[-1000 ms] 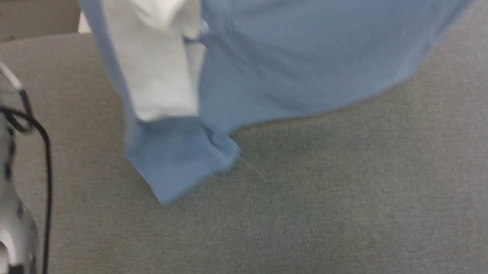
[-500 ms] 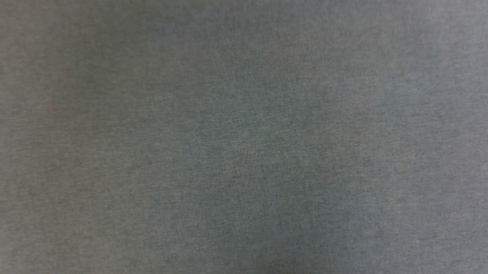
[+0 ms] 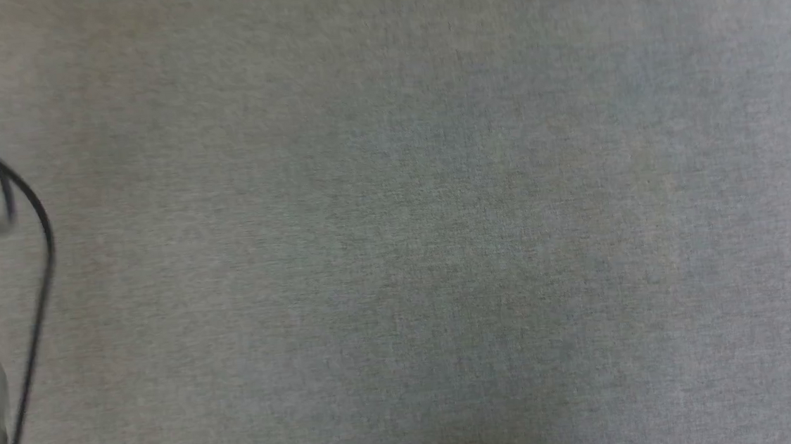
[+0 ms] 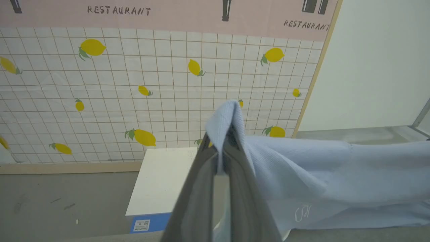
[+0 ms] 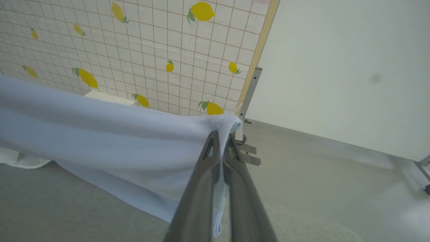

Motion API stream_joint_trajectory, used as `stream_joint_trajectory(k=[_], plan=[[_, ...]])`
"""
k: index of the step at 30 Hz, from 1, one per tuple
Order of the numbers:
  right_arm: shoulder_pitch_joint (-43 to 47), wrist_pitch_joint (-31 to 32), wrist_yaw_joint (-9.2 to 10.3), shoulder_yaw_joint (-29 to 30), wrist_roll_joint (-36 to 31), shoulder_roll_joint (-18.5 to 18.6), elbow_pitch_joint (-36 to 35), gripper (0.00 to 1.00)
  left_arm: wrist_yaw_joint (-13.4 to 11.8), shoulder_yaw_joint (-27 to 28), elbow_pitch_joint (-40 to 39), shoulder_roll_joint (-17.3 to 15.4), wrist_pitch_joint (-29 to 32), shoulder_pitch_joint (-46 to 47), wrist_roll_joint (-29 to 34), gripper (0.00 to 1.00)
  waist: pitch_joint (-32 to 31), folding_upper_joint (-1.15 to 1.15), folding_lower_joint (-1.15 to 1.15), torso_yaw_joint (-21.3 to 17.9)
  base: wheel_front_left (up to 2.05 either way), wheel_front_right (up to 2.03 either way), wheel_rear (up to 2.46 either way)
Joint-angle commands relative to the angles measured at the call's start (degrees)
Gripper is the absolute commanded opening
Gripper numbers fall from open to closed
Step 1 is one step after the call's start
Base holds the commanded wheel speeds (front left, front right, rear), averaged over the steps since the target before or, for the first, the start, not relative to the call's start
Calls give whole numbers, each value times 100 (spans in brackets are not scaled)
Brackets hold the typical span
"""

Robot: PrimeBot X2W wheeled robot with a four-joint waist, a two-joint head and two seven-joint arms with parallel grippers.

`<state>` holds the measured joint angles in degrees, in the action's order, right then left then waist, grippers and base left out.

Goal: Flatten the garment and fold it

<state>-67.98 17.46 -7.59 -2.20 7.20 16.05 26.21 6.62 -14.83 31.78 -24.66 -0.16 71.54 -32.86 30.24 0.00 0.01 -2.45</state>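
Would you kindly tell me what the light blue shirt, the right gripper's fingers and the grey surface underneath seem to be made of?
Light blue shirt: soft knit cloth, matte; fine ribbing shows and it drapes.
Fingers of the right gripper: dark, smooth, slightly glossy, perhaps metal or hard plastic.
Grey surface: matte woven or felt-like fabric, judging by its fine speckled grain.

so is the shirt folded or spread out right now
Spread, but not laid flat: the shirt hangs stretched between the left gripper and the right gripper, each shut on an edge.
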Motion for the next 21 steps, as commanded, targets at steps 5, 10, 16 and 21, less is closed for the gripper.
stream_joint_trajectory(k=[5,10,16,21], plan=[[1415,466,10,-364,652,232,-389,0,72,-371,169,-232,86,-1287,-154,0,-797,0,-1,233,0,0,0],[2814,732,10,-449,964,456,-918,0,84,-934,-375,-451,768,-2911,-817,0,-1331,0,-1,306,0,0,0],[4328,698,10,-75,893,418,-1273,0,38,-1200,-1157,-677,1358,-4735,-1423,0,-1814,0,-1,456,0,0,0],[5377,689,10,213,698,327,-1450,0,-344,-1233,-1928,-686,1506,-6010,-1790,0,-2109,0,-1,545,0,0,0]])
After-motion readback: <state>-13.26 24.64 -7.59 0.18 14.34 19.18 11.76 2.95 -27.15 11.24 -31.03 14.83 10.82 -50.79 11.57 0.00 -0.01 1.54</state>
